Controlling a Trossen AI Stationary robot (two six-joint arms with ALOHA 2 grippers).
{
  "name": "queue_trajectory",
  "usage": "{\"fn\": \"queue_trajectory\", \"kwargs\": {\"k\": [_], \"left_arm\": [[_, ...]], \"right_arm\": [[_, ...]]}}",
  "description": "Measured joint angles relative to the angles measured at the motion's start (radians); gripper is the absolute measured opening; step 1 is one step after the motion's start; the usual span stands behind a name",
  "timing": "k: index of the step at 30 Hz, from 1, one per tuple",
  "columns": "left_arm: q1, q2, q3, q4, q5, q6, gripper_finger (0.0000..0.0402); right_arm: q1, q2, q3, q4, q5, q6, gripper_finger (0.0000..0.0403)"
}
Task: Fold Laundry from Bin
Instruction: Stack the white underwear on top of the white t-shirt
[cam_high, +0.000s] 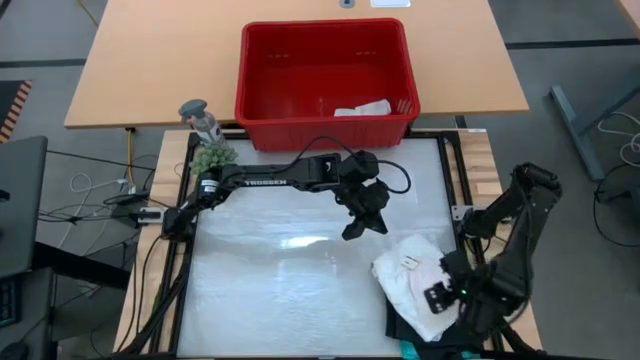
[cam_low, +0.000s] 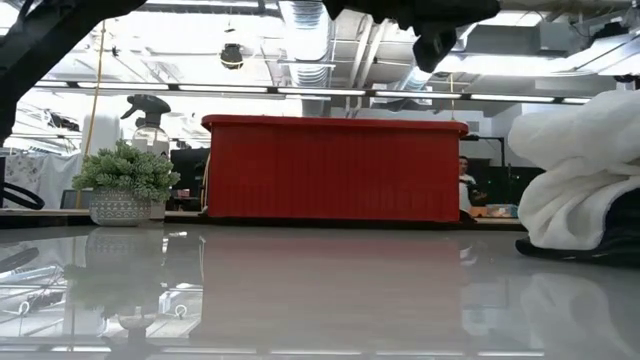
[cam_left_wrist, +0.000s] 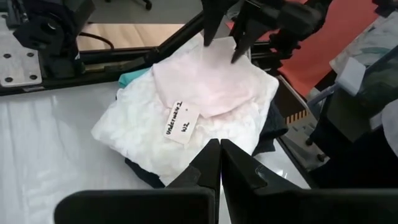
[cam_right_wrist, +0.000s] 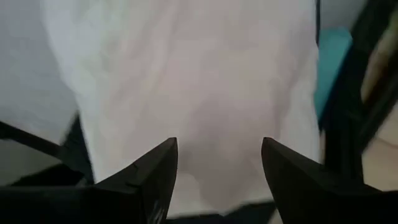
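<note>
The right gripper (cam_left_wrist: 225, 38) is hovering just above the stacked laundry (cam_high: 415, 278) at the table's (cam_high: 270, 290) right front corner, fingers spread apart and gripping nothing. The left gripper (cam_high: 358, 229) is hanging over the table centre, fingers pressed together and empty. The bin (cam_high: 326, 85) is sitting behind the table, with one white cloth (cam_high: 362, 108) lying inside.
</note>
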Motion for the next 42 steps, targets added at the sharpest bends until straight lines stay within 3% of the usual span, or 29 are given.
{"fn": "queue_trajectory", "kwargs": {"k": [5,13,20,33,36,40,42], "left_arm": [[0.000,0.000,0.000,-0.010,0.000,0.000,0.0000],[0.000,0.000,0.000,-0.027,-0.006,0.010,0.0000],[0.000,0.000,0.000,-0.042,-0.077,0.019,0.0000],[0.006,0.000,0.000,-0.045,-0.063,-0.001,0.0000],[0.007,0.000,0.000,-0.045,-0.060,0.000,0.0000],[0.022,-0.023,0.000,-0.067,-0.057,0.030,0.0000],[0.038,-0.047,0.000,-0.083,-0.047,0.040,0.0000]], "right_arm": [[0.038,0.033,0.000,0.003,-0.113,0.035,0.0255],[0.020,0.170,-0.023,0.079,-0.144,0.004,0.0255],[0.012,0.281,-0.024,0.173,-0.242,-0.022,0.0255],[-0.020,0.132,0.092,0.053,-0.274,-0.029,0.0255],[-0.020,0.097,0.138,-0.026,-0.203,-0.015,0.0255],[-0.009,0.097,0.163,-0.180,0.117,-0.001,0.0255],[-0.017,0.104,0.133,-0.170,0.203,-0.017,0.0255]]}}
